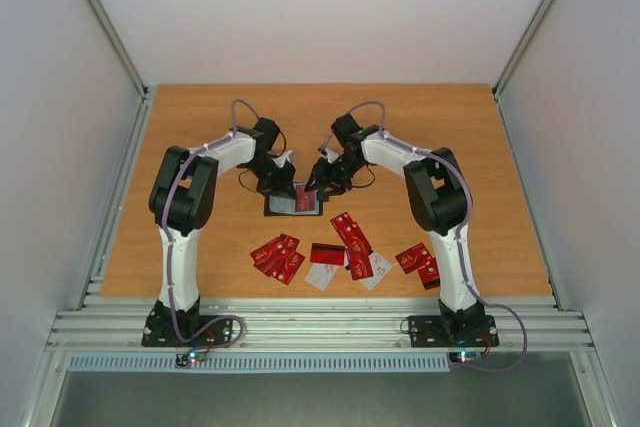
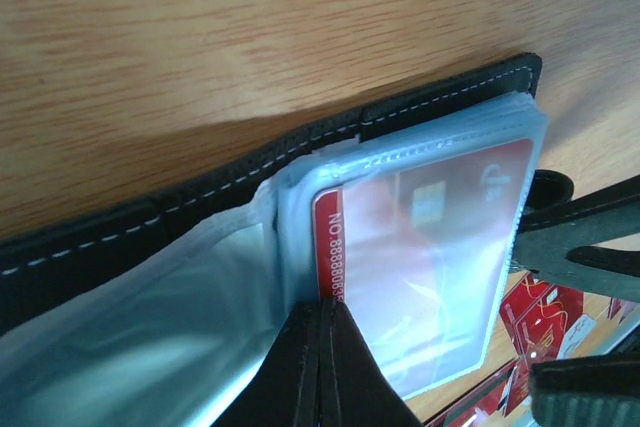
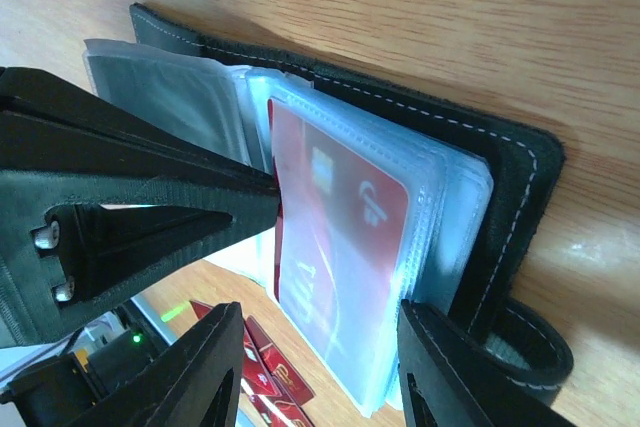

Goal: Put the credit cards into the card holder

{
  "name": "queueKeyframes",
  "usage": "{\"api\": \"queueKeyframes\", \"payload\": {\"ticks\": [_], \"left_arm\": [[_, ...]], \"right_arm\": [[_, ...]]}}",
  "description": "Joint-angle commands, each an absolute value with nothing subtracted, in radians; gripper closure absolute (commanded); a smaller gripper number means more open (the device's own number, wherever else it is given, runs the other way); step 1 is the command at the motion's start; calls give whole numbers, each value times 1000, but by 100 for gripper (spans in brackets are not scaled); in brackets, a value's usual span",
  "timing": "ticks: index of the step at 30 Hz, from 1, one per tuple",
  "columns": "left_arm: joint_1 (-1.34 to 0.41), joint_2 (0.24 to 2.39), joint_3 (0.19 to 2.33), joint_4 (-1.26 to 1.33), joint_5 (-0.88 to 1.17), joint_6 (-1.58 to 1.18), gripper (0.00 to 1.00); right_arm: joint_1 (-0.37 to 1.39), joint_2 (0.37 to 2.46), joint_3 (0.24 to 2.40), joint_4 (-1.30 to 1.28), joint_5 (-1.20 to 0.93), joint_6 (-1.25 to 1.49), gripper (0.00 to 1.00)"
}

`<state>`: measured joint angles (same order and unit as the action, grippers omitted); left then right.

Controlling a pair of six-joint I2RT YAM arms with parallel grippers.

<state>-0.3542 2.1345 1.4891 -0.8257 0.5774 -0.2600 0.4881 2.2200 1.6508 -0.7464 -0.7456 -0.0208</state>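
Only the overhead view takes in all the loose credit cards (image 1: 350,239), mostly red with a few white, scattered on the wooden table (image 1: 460,137) close to the arms' bases. Just beyond them the card holder (image 1: 296,201) lies open mid-table, with both arms bent over it. The wrist views show its inside closer: a stack of clear sleeves (image 2: 505,132), the top one holding a red card (image 3: 340,227). The left gripper (image 2: 320,347) is closed tight, its tips at that card's edge; whether they pinch a sleeve I cannot tell. The right gripper (image 3: 320,312) stands partly apart, its fingers (image 3: 450,377) straddling the end of the sleeve stack, beside the snap tab (image 3: 530,347). White walls (image 1: 320,7) enclose the table.
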Motion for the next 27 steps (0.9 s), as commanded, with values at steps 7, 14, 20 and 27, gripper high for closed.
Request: {"api": "queueKeyframes", "payload": {"ticks": [7,14,20,27], "left_arm": [[-364,2214,1479,-816,543,-255,100],[-364,2215,1480,-809,556,-264,100],[-362,2202,1494,-830,552,-268,100],[-335,2120,1513,-866,527,-311,100]], "right_arm": [[505,2263,1691,-720,-806,-5,57],[512,2246,1686,-706,-841,-2,57],[523,2230,1699,-694,-874,-2,57],[537,2246,1747,-730,-873,35,57]]}}
